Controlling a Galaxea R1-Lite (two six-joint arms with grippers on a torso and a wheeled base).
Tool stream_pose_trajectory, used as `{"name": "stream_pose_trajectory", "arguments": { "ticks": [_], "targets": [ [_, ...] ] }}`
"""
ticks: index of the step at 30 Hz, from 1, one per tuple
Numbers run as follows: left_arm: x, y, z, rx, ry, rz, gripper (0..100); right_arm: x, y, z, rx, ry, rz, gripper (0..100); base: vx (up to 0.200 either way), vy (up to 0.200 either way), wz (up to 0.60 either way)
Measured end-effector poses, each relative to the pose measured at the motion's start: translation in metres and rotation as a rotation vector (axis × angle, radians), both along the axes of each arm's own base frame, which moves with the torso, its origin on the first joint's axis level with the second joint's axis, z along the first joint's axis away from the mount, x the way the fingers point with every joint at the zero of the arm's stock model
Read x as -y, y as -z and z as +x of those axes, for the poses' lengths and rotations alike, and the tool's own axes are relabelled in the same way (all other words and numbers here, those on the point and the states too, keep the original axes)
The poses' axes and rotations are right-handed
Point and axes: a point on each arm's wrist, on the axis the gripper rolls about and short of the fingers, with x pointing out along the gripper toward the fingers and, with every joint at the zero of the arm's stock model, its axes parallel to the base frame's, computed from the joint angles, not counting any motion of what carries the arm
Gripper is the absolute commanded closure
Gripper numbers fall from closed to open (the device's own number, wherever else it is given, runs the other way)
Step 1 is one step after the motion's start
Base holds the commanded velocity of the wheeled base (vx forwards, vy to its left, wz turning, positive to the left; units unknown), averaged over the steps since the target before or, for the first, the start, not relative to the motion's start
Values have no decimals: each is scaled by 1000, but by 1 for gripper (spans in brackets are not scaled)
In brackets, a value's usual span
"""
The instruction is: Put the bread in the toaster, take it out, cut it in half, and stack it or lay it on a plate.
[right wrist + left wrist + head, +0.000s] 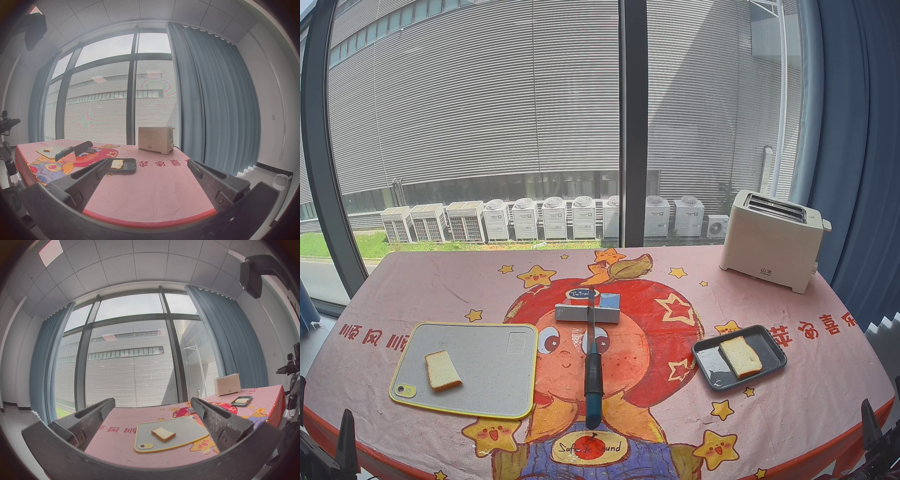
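One half slice of bread (442, 370) lies on the grey cutting board (487, 350) at the table's left. A second half slice (740, 356) rests on the dark plate (769, 347) at the right. The cream toaster (773, 239) stands at the back right, its slots bare. A knife (592, 369) with a blue handle lies in the middle, its blade on a small rest (587, 311). My left gripper (153, 410) is open, held off the table's near left edge. My right gripper (148, 170) is open too, off the near right edge. Both hold nothing.
The table wears a pink cartoon cloth (650, 437). A large window with a dark centre post (634, 125) runs behind the table, and blue curtains (856, 144) hang at the right. Bare cloth lies between board, knife and plate.
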Motion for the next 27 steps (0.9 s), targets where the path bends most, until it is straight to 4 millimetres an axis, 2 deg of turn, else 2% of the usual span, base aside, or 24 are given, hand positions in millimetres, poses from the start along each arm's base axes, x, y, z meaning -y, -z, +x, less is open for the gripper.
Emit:
{"name": "stream_pose_trajectory", "arguments": {
  "ticks": [9,18,27],
  "targets": [
    [0,-14,5,49,-1,0,0,0,0,0,0,0,0,0,0,0,0],
    [0,-12,16,-99,-11,32,0,0,0,0,0,0,0,0,0,0,0],
    [0,-19,13,-271,-11,36,0,0,0,0,0,0,0,0,0,0,0]
  ]
}}
